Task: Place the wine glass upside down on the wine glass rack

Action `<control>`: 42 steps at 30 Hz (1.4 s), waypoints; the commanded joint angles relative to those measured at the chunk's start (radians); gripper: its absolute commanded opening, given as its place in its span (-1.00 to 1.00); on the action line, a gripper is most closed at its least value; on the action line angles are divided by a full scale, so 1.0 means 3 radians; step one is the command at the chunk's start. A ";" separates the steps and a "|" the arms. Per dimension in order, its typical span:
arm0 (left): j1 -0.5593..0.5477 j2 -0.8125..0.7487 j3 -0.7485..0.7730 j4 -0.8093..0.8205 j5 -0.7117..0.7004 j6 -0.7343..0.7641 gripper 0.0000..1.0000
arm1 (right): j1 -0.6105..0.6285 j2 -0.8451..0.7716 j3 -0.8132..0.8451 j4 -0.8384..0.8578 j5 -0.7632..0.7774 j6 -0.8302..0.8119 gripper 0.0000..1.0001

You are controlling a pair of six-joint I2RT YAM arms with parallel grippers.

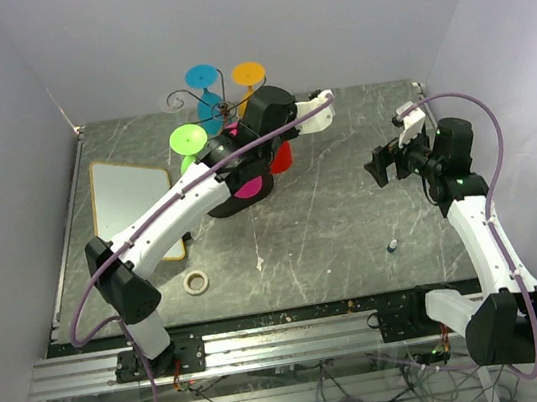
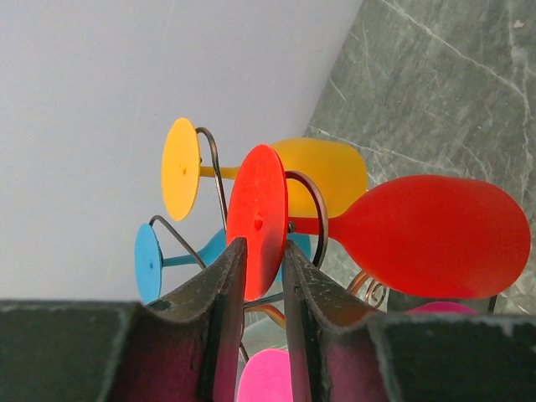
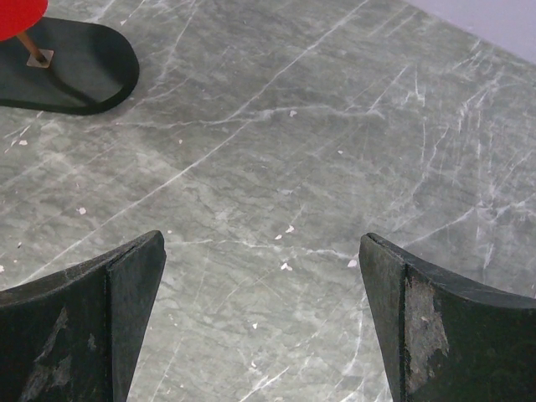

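Note:
The red wine glass (image 2: 427, 234) hangs with its stem in a curled arm of the dark wire rack (image 2: 219, 180). Its round foot (image 2: 255, 213) sits between the fingers of my left gripper (image 2: 264, 251), which is opening. From above, the left gripper (image 1: 238, 130) is at the rack (image 1: 178, 100), and the red bowl (image 1: 282, 156) shows under the wrist. My right gripper (image 3: 261, 251) is open and empty over bare table, far right of the rack (image 1: 377, 167). The rack's black oval base (image 3: 84, 71) shows in the right wrist view.
Blue (image 1: 201, 75), orange (image 1: 248, 72), green (image 1: 188, 139) and pink (image 1: 249, 186) glasses hang on the rack. A white board with a wood edge (image 1: 126, 197) lies at the left. A tape roll (image 1: 196, 282) and a small blue item (image 1: 392, 244) lie near the front.

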 commanded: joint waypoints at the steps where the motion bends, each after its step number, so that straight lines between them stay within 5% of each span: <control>1: 0.0014 -0.0102 -0.0068 -0.0132 -0.0021 -0.0045 -0.29 | -0.0009 -0.0013 -0.0032 0.0022 -0.0002 -0.0039 1.00; 16: 0.0014 -0.0131 -0.0019 -0.0284 0.0081 -0.0056 -0.06 | -0.0013 -0.0004 -0.0035 0.0023 0.0010 -0.0047 1.00; 42: 0.0019 -0.0236 -0.0025 -0.0191 -0.0073 0.0065 -0.08 | -0.0007 0.0019 -0.0041 0.0018 0.0023 -0.0062 1.00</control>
